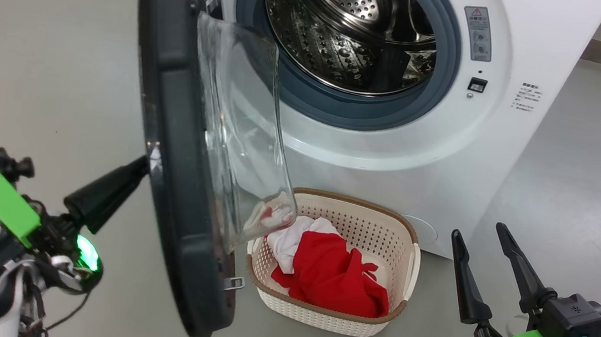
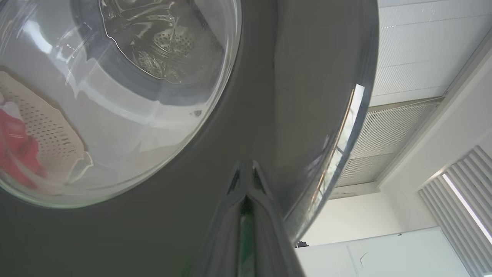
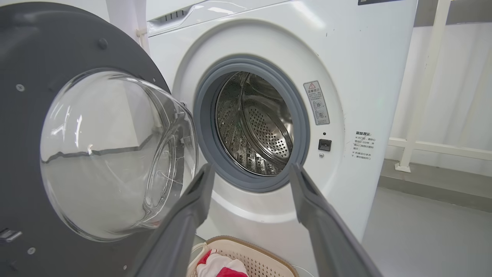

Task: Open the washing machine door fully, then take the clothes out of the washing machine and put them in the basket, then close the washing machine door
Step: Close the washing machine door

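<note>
The white washing machine (image 1: 446,167) stands ahead, and its steel drum (image 1: 348,28) shows bare perforated metal. The washing machine door (image 1: 178,167) hangs partly open, edge-on to me, its glass bowl (image 1: 243,129) bulging toward the machine. My left gripper (image 1: 140,164) is shut, and its tips touch the door's outer black face (image 2: 246,115). In the left wrist view the left gripper (image 2: 246,166) presses against that rim. The cream basket (image 1: 377,232) sits on the floor below the opening, holding the red and white clothes (image 1: 334,275). At the lower right my right gripper (image 1: 479,235) stands open and empty.
Grey floor (image 1: 584,181) surrounds the machine. A metal latch hook (image 1: 235,283) sticks out at the door's lower edge. In the right wrist view the right gripper (image 3: 251,171) points at the drum (image 3: 253,123), with the basket (image 3: 265,254) below and a white railing (image 3: 423,96) at the right.
</note>
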### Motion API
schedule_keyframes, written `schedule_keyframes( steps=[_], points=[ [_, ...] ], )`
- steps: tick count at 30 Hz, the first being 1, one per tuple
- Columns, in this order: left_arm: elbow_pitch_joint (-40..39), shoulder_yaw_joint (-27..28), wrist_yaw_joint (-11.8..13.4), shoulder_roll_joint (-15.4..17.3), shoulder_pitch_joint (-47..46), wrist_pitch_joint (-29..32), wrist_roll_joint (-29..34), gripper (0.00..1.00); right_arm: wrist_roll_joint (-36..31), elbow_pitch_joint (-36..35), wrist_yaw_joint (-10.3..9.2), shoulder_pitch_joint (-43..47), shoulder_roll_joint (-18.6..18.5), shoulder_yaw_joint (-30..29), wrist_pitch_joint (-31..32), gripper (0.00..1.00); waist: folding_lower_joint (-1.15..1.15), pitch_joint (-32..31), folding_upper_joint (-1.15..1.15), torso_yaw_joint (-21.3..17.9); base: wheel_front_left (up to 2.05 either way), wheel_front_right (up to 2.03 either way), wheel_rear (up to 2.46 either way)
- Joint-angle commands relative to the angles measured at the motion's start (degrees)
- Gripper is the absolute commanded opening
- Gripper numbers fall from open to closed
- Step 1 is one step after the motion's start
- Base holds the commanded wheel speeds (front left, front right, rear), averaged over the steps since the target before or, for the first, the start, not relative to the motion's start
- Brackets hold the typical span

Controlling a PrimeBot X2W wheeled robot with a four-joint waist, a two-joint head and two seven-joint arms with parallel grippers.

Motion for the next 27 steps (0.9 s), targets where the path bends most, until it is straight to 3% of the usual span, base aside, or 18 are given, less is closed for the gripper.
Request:
schedule_keyframes(
  steps=[1, 19, 22, 26, 27],
  points=[
    [-2.5, -0.2, 0.4, 0.8, 0.1, -0.2, -1.3, 0.0, 0.9, -1.6, 0.36, -2.6, -0.5, 1.3, -0.4, 1.0, 0.0, 0.1, 0.0, -0.5, 0.0, 0.0, 0.0],
    [-5.8, -4.7, 0.0, 0.7, 3.4, -4.8, -5.4, 0.0, 0.9, -1.5, 0.36, -2.7, -0.5, 1.4, -0.4, 1.0, 0.0, 1.0, 0.0, -3.8, 0.0, 0.0, 0.0],
    [-6.2, -4.0, -0.8, 0.9, 3.9, -6.4, -4.5, 0.0, 0.9, -1.5, 0.36, -2.7, -0.5, 1.5, -0.4, 1.0, 0.0, 1.1, 0.0, -4.0, 0.0, 0.0, 0.0],
    [-6.7, -3.1, -3.7, 2.7, 4.7, -9.7, -0.6, 0.0, 0.9, -1.5, 0.36, -2.7, -0.5, 1.3, -0.4, 1.0, 0.0, 1.3, 0.0, -4.2, 0.0, 0.0, 0.0],
    [-6.6, -2.8, -4.5, 3.1, 4.8, -10.7, 0.3, 0.11, 0.9, -1.6, 0.36, -2.7, -0.5, 1.2, -0.4, 1.0, 0.0, 1.3, 0.0, -4.2, 0.0, 0.0, 0.0]
  ],
)
